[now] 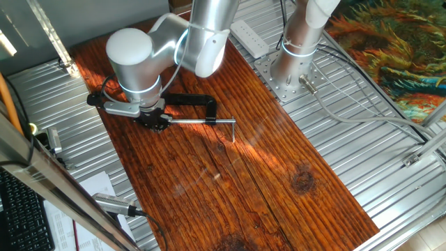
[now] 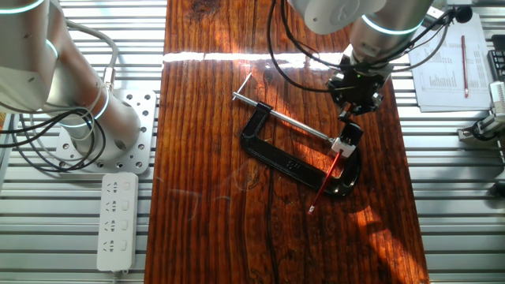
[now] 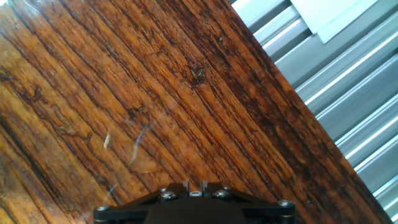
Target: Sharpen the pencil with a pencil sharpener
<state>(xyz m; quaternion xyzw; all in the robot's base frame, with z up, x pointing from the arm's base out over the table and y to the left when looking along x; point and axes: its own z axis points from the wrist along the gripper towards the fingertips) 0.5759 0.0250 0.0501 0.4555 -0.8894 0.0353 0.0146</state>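
In the other fixed view the thin red pencil (image 2: 326,180) lies slanted across the lower arm of the black C-clamp (image 2: 288,163). Its upper end is at the clamp's jaw and its lower tip rests on the wood. A small black block, the pencil sharpener (image 2: 353,132), sits with a white piece at the end of the clamp's steel rod (image 2: 296,120). My gripper (image 2: 349,110) hovers just above that jaw, apart from the pencil. In the hand view my fingertips (image 3: 187,186) stand close together with nothing seen between them. In one fixed view my gripper (image 1: 155,123) hides the sharpener and pencil.
The clamp's rod (image 1: 202,122) sticks out toward the table's middle with a crossbar at its end. A second arm's base (image 2: 95,126) and a white power strip (image 2: 117,221) stand on the metal surface beside the wooden table. Papers (image 2: 446,63) lie on the opposite side.
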